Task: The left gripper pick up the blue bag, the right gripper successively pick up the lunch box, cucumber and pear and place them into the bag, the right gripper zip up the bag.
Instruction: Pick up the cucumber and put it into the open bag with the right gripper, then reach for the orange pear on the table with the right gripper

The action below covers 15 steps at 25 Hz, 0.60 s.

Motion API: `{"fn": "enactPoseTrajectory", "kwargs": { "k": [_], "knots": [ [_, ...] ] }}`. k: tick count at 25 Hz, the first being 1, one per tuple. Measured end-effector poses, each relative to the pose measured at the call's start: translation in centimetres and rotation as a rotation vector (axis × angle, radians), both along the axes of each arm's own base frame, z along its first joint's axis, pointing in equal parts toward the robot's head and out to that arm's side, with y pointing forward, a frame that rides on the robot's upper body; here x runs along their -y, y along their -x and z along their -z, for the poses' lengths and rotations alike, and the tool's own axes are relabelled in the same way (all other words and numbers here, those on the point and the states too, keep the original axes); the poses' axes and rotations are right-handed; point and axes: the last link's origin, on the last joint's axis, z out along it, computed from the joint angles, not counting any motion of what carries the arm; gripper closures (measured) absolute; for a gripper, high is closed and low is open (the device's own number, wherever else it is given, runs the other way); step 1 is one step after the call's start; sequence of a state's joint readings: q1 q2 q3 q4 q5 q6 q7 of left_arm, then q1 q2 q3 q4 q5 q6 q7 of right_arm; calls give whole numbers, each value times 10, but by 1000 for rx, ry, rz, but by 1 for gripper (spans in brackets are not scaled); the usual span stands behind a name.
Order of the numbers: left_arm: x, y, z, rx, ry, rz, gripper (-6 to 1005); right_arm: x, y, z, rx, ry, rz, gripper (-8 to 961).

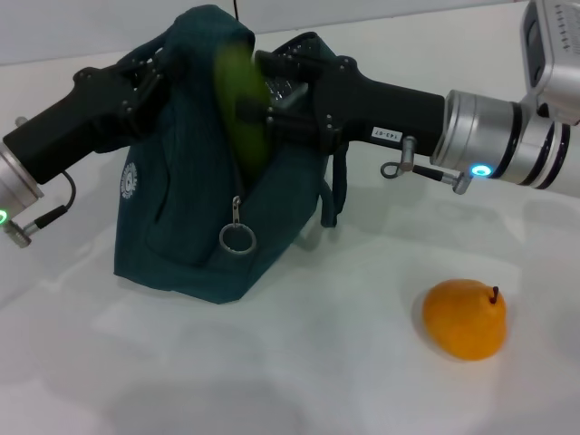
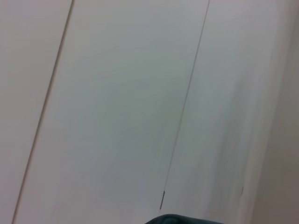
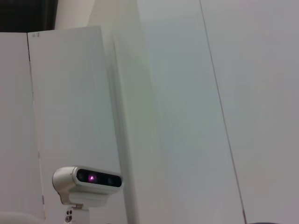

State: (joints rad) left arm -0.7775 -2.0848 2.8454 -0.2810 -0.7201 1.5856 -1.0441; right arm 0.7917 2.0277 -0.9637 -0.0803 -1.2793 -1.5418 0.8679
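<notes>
The blue bag (image 1: 195,190) stands on the white tabletop (image 1: 299,362), propped up from its top edge by the left tool (image 1: 154,77), which appears clamped on the fabric near one handle. The right tool (image 1: 263,113) reaches in over the bag's mouth, closed on the cucumber (image 1: 243,100), which hangs steeply, its lower end already down in the opening and its upper end level with the bag's top. The pear (image 1: 465,318) sits on the tabletop well apart from the bag, on the right tool's side. The lunch box is inside the bag already; its shiny dark lid shows in the mouth, behind the right tool. Both wrist views see mostly pale panels, plus a sliver of bag fabric (image 2: 180,219) in the left one and a small white camera unit in the right one.

The main risk is the cucumber's length. It seems about as long as the bag is wide, so if it is released while steep, it may stand on end or lean against the rim and later block the zip (image 1: 237,213). With the lunch box inside, the cucumber could wedge against it. The bag is soft and held at one side only: a downward push from the right tool could drag the fabric from the left tool's grip or fold the mouth shut. Pulling out too fast might also catch a handle.
</notes>
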Motion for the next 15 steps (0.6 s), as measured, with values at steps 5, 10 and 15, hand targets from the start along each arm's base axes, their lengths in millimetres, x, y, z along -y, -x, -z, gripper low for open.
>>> {"fn": "enactPoseTrajectory", "kwargs": {
  "k": [5,10,15],
  "knots": [
    [-1,2,1,-11,-5,-16,945,0,-3,-2,7,-14,-1,301],
    [-1,3,2,-11,-4,-19,945,4,-4,-11,-8,-33,-38,229],
    [1,11,0,-13,-31,-43,945,23,-24,-50,-13,-109,-119,185]
  ]
}}
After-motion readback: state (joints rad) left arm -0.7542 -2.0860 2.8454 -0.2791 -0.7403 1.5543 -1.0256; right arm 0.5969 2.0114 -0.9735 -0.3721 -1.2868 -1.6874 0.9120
